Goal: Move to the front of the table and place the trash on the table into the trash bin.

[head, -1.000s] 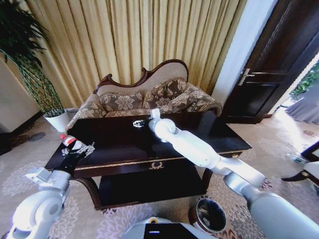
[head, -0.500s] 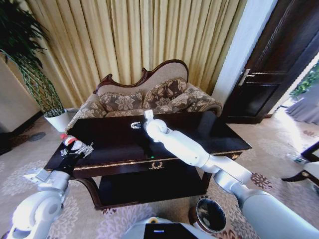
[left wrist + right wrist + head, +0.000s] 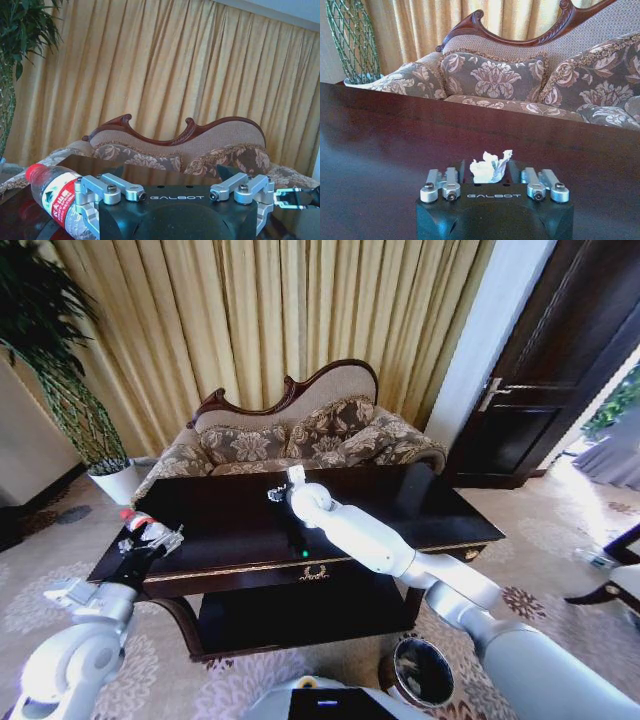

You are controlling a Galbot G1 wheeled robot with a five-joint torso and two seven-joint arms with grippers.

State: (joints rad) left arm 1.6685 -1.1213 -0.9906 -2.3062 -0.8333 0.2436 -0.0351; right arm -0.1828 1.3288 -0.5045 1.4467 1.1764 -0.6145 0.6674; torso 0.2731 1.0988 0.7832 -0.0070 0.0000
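The trash on the dark glossy table [image 3: 220,525] includes a clear bottle [image 3: 140,530] with a red cap, lying at the table's left end. My left gripper [image 3: 152,541] is right at it and open, the bottle [image 3: 52,197] resting against one finger. A crumpled white scrap [image 3: 490,167] lies on the far part of the tabletop. My right gripper [image 3: 279,492] is closing there, with the scrap just ahead between its fingers. The round dark trash bin [image 3: 421,672] stands on the carpet near the table's front right leg.
A patterned sofa [image 3: 300,440] stands right behind the table, with gold curtains beyond. A white plant pot [image 3: 115,483] sits off the table's left end. A dark door [image 3: 540,390] is at the right. The table's lower shelf [image 3: 300,612] faces my base.
My right gripper has shifted a little to the left along the far side of the tabletop. The left arm has edged slightly left beside the bottle.
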